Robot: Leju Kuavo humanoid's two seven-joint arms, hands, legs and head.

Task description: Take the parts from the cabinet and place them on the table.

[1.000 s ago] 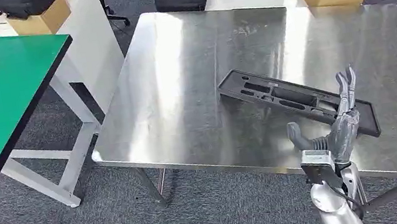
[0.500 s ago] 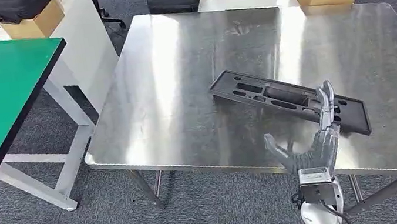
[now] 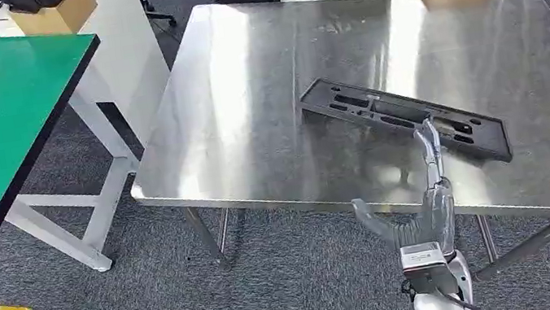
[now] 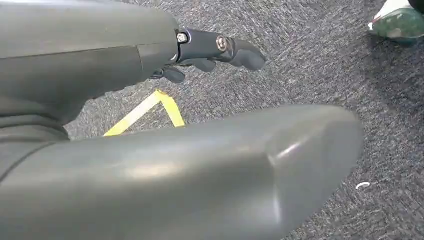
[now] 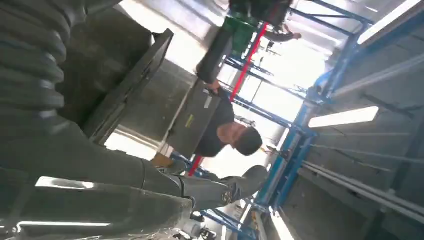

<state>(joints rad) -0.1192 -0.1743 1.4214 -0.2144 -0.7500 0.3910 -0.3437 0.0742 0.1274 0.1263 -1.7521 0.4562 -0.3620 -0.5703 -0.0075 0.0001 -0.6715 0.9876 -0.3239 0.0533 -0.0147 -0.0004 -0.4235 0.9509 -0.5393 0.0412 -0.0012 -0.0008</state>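
My right hand (image 3: pixel 428 210), low and right of centre in the head view, is released, fingers spread, holding nothing; my left hand (image 4: pixel 215 50) likewise grasps nothing. Beyond, the black part (image 3: pixel 402 115) lies flat on the steel table (image 3: pixel 248 109); judged light, rigid, thin; grip a long edge.

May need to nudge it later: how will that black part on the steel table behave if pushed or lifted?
The black part looks like a thin, flat moulded plastic panel with cutouts, so probably light and fairly stiff, perhaps flexing along its length. On the polished steel table it would likely slide rather than tip. Lying flat, its edge may be hard to grasp.
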